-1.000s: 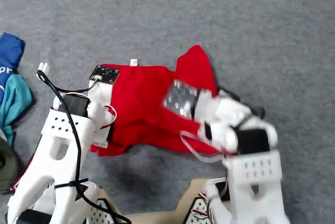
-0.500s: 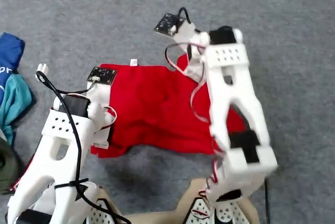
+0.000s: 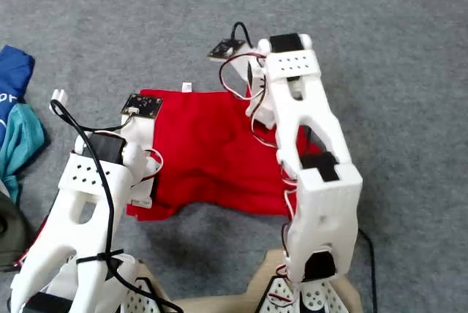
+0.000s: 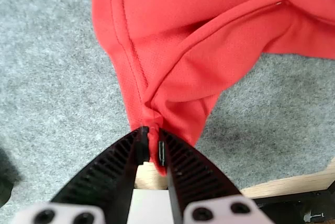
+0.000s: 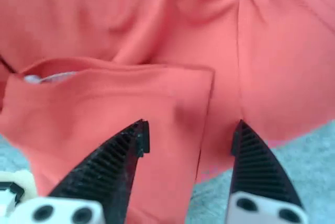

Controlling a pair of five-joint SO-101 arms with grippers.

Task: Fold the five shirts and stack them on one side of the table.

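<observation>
The left gripper [image 4: 151,148] pinches the red shirt [image 3: 205,152] by its stitched hem, ribbed jaws closed; the right gripper [image 5: 188,140] gapes wide over the fine mesh, holding nothing; the shirt lies rumpled mid-table on grey felt [image 3: 395,50], partly hidden under the right arm [image 3: 307,130]; blue-teal cloth [image 3: 14,123] is cut off at the edge.

Open grey table [image 3: 395,42] runs along the far side and down the right, with room to pass. The right arm [image 3: 307,119] reaches over the right part of the red shirt [image 3: 205,152] and bars that side. The left arm [image 3: 88,196] covers the shirt's near left corner, and blue and teal shirts [image 3: 18,119] crowd the left edge.
</observation>
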